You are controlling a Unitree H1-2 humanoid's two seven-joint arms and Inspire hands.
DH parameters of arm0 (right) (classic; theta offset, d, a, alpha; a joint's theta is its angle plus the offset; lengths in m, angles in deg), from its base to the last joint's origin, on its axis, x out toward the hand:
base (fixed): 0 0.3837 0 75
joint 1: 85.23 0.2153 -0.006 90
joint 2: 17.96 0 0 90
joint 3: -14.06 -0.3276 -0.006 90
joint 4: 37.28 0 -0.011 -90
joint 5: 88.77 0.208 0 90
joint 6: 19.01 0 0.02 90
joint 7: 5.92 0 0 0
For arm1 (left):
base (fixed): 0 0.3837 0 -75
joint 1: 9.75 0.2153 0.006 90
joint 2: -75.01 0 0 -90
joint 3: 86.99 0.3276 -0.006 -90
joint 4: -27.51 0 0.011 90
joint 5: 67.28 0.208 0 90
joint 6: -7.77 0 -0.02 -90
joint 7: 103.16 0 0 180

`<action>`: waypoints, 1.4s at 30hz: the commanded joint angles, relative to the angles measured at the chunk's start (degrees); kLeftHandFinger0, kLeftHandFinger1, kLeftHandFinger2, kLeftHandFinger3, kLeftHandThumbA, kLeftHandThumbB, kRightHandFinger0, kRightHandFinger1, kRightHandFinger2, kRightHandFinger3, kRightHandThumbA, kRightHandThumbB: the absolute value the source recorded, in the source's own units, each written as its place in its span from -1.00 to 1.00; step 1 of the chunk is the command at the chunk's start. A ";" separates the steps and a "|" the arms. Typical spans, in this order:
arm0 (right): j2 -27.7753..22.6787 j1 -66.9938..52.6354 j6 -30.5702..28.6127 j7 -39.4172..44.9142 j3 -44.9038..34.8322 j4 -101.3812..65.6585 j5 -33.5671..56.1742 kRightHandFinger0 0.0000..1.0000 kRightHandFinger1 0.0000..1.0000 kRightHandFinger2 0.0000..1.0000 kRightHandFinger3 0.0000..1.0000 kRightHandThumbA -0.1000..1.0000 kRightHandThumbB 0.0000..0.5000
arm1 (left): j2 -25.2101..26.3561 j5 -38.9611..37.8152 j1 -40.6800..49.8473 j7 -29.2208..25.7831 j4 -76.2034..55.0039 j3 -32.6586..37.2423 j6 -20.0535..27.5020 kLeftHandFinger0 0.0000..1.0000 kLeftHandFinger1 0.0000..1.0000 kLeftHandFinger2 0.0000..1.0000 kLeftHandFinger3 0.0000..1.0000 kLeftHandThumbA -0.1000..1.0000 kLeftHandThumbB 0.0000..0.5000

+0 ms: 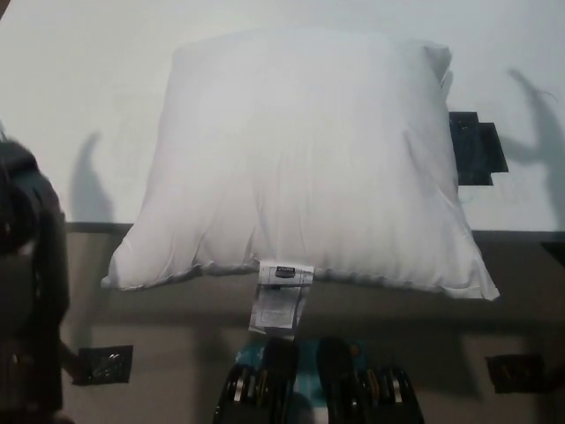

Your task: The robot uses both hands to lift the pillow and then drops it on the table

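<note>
Overhead light is washing the table (79,79) pale and flattening the pillow (300,159); soft shadows are lying at both sides. A dark shape (31,265) at the left edge is blurring; the floor is sitting dim.

Single head view, camera high on the robot, looking steeply down, tabletop (88,88) filling the upper frame, its near edge crossing mid-picture, floor (177,353) below, pillow (300,159) close and central

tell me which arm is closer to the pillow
Left, probably: a dark, blurred arm shape at the picture's left edge, apart from the pillow's near left corner. The right arm is out of view; only a shadow on the table.
</note>
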 commanded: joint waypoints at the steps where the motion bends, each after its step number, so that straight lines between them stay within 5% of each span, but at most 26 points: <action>1: -0.51 0.48 -6.61 1.18 0.71 5.12 1.40 1.00 1.00 1.00 1.00 1.00 -0.13 | 0.19 -19.80 6.19 16.62 6.30 -2.15 -6.05 1.00 1.00 1.00 1.00 1.00 -0.82; 5: -0.10 0.53 -7.52 2.36 -0.23 10.85 3.66 1.00 1.00 1.00 1.00 1.00 -0.08 | -2.32 -21.97 8.30 20.22 12.68 -2.73 -4.42 1.00 1.00 1.00 1.00 1.00 -0.83; 8: 0.35 1.14 -9.28 2.73 -0.21 15.55 4.19 1.00 1.00 1.00 1.00 1.00 -0.23 | -3.15 -22.41 8.63 22.47 16.39 -2.74 -3.27 1.00 1.00 1.00 1.00 1.00 -0.78; 9: 1.04 1.38 -9.46 2.48 -0.37 18.13 4.46 1.00 1.00 1.00 1.00 1.00 -0.10 | -3.52 -22.67 8.30 23.21 17.97 -2.84 -3.46 1.00 1.00 1.00 1.00 1.00 -0.77; 16: 2.17 -2.04 -12.04 1.22 0.05 23.23 3.77 1.00 1.00 1.00 1.00 1.00 -0.11 | -4.21 -23.18 9.14 26.52 19.00 -2.00 -5.58 1.00 1.00 1.00 1.00 1.00 -0.62; 18: 2.46 -2.37 -13.81 3.47 -0.66 27.73 5.84 1.00 1.00 1.00 1.00 1.00 0.17 | -4.60 -22.96 9.49 24.96 19.23 -2.42 -7.46 1.00 1.00 1.00 1.00 1.00 -0.78; 23: 1.65 -3.27 -14.33 3.86 -1.39 31.62 6.64 1.00 1.00 1.00 1.00 1.00 0.41 | -5.28 -23.51 10.14 25.99 21.54 -3.31 -7.85 1.00 1.00 1.00 1.00 1.00 -0.90; 29: 1.05 -2.69 -13.46 4.18 -3.24 35.98 8.43 1.00 1.00 1.00 1.00 1.00 0.16 | -4.69 -20.55 8.43 26.45 26.27 -2.78 -6.28 1.00 1.00 1.00 1.00 1.00 -0.76; 35: 3.36 -3.48 -11.08 6.38 -3.41 34.10 10.19 1.00 1.00 1.00 1.00 1.00 0.28 | -4.07 -16.85 6.82 26.00 27.50 -1.29 -4.56 1.00 1.00 1.00 1.00 1.00 -0.70; 42: 10.32 -7.92 -7.24 7.25 0.03 24.89 10.24 1.00 1.00 1.00 1.00 1.00 0.29 | -3.31 -13.58 5.22 25.48 25.07 2.04 -9.32 1.00 1.00 1.00 1.00 1.00 -0.75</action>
